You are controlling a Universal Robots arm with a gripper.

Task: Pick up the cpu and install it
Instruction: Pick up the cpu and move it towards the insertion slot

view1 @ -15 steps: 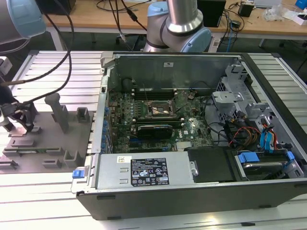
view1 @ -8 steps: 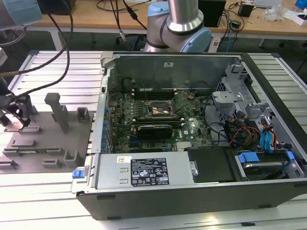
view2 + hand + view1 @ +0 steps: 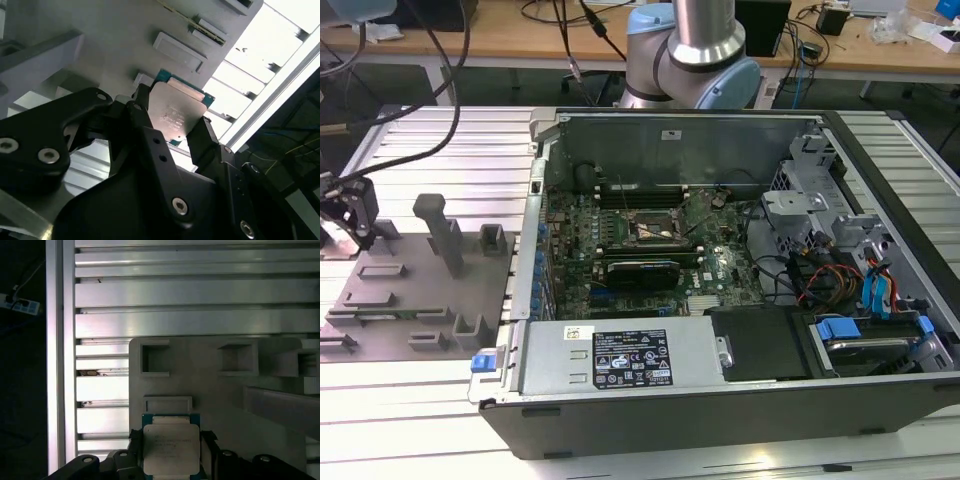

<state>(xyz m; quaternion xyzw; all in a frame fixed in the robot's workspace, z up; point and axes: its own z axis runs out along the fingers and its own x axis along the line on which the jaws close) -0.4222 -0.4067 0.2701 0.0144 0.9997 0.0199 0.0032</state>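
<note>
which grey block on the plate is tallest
The slim post with a wider cap; the hollow block beside it and the rest stand far lower.

The exterior view looks down from afar over the computer case (image 3: 720, 260), the gripper (image 3: 355, 215) at the exterior view's left, while both wrist views sit just behind the gripper — the first square-on, the second slanted — sharing the cpu (image 3: 171, 447) (image 3: 175, 112) and the grey plate (image 3: 210, 390) below it.
</note>
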